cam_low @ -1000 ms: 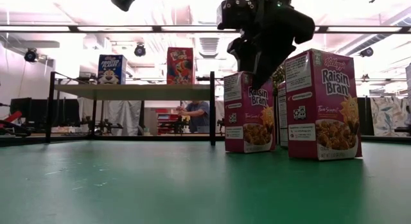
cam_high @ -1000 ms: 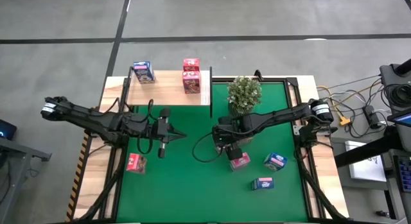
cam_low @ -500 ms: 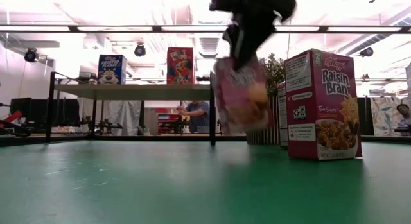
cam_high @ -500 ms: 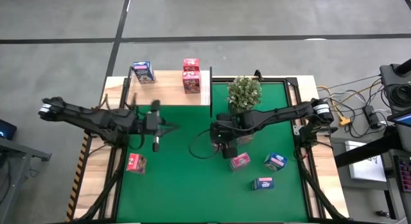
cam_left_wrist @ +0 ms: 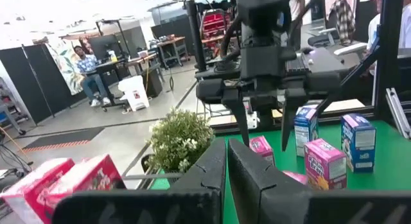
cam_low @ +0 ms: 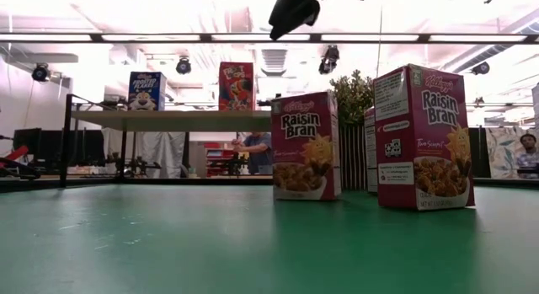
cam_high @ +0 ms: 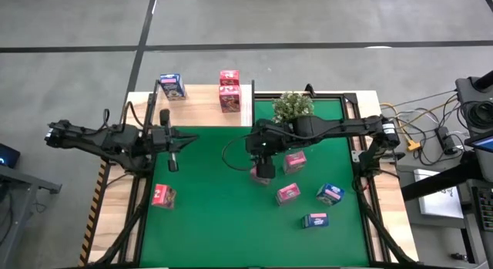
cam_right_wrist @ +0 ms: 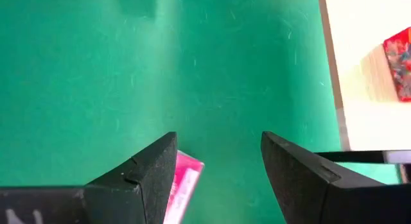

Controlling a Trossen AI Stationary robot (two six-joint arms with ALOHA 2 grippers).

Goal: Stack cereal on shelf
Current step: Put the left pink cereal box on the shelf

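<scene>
The left gripper [cam_high: 171, 142] hangs closed and empty beside the pale wooden shelf [cam_high: 202, 115], which carries one blue cardboard cereal box [cam_high: 172, 87] and two pink ones. Further right, the right gripper [cam_high: 263, 171] hovers open and empty over the green mat [cam_high: 216, 215], above an upright pink Raisin Bran box [cam_low: 305, 146].

Green mat [cam_high: 216, 215] covers the table and carries six pink, red and blue cereal boxes [cam_high: 287, 193] plus a potted plant [cam_high: 291, 105]; the shelf [cam_high: 200, 115] holds three more.

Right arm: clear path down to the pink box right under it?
Probably yes. The right gripper hangs above the upright pink box, jaws open, nothing between; the plant stands apart. Left gripper waits near the shelf.
</scene>
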